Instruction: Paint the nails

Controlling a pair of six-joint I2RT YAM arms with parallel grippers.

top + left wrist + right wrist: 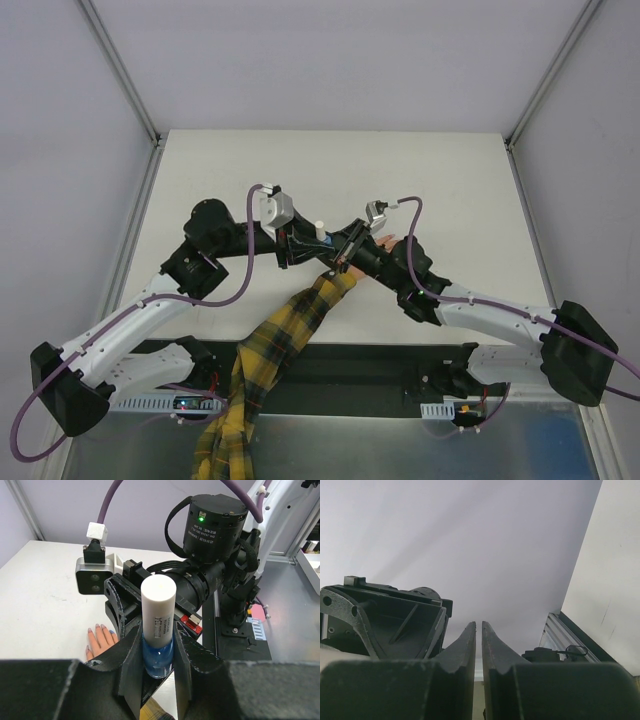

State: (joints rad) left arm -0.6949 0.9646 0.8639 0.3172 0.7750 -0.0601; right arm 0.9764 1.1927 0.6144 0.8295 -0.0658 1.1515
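Observation:
My left gripper (159,647) is shut on a small blue polish bottle (158,662) with a tall white cap (158,607), held upright. In the top view the gripper (300,246) and bottle (320,230) are at the table's middle. A peach hand (99,641) lies flat on the table behind the bottle. Its nails (103,627) are pale, and one (112,631) looks bluish. The yellow plaid sleeve (288,328) runs to the near edge. My right gripper (478,626) is shut with a hairline gap, empty and pointing sideways. In the top view the right gripper (345,256) is over the wrist, next to the hand (386,241).
The right arm's wrist and motor housing (215,525) stand close behind the bottle. The white table (330,170) is open at the back, with grey walls (330,60) around it. A metal rail (330,370) runs along the near edge.

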